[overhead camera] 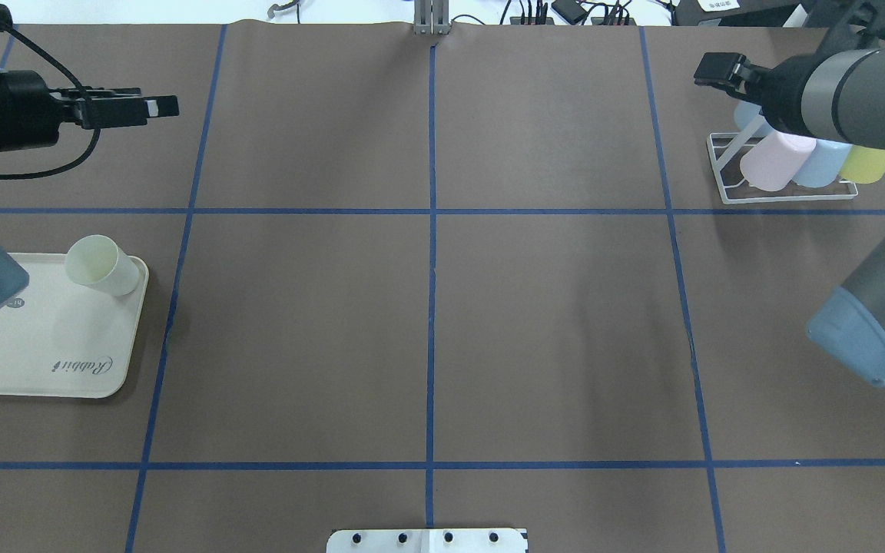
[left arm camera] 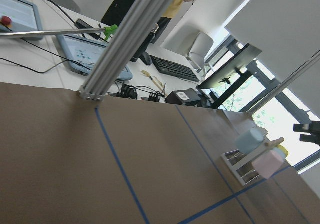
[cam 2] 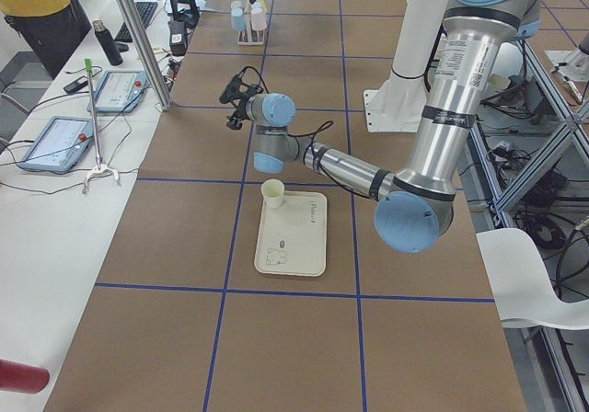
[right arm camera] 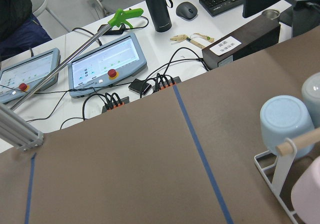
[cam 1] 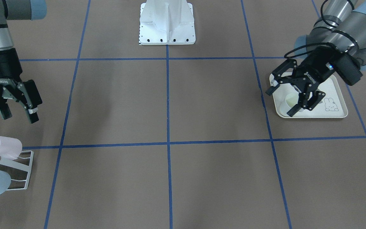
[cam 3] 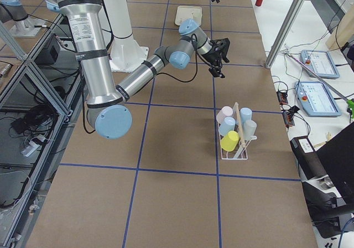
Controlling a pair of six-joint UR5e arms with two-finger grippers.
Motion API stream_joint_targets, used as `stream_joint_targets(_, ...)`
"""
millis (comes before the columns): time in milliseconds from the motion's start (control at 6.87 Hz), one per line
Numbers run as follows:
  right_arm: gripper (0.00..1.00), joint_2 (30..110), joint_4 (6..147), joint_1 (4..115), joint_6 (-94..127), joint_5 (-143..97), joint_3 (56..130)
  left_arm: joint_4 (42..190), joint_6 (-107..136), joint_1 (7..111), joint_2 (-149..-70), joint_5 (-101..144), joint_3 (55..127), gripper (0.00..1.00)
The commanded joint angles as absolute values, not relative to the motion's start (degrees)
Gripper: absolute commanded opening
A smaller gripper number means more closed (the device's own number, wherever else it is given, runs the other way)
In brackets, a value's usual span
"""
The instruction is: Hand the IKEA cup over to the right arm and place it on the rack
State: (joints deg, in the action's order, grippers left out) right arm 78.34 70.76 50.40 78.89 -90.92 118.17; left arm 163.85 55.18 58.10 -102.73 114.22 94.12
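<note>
The IKEA cup [overhead camera: 102, 265] stands upright on the cream tray [overhead camera: 43, 338], in the tray corner farthest from the robot and nearest the table's middle. Its mouth opens upward, so a grasp can likely drop over the rim. The left gripper [cam 1: 281, 101] hangs high above that end of the tray, jaws spread wide and empty, apparently staged for the descent; pickup has not begun. At the table end opposite the tray stands the rack [cam 1: 15, 166], already carrying a pink cup [cam 1: 0, 147] and others. The right gripper [cam 1: 19, 115], fingers likewise parted around nothing, hovers out there, well apart from the tray, probably to receive the hand-over.
</note>
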Motion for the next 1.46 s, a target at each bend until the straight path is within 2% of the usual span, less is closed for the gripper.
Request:
stream_joint_targets(0, 1.00, 81.2, 71.2, 46.1, 83.6, -90.1, 121.8, 143.0, 46.2, 60.3, -99.9, 113.9, 98.4, 0.98)
stream_joint_targets(291, 1.00, 81.7, 71.2, 45.8, 83.9, -89.8, 121.8, 127.4, 38.0, 58.8, -100.0, 114.1, 98.5, 0.98)
stream_joint_targets(437, 1.00, 81.7, 71.2, 45.7, 83.9, -89.9, 121.4, 120.4, 36.8, 58.6, -99.9, 115.5, 98.7, 0.90)
stream_joint_targets(728, 1.00, 81.7, 71.1, 45.1, 83.9, -89.7, 120.8, 107.0, 28.5, 57.8, -100.5, 119.8, 98.0, 0.86)
stream_joint_targets(1311, 1.00, 81.1, 71.1, 42.3, 84.0, -86.4, 120.4, 106.8, 28.7, 56.0, -98.6, 121.5, 98.7, 0.81)
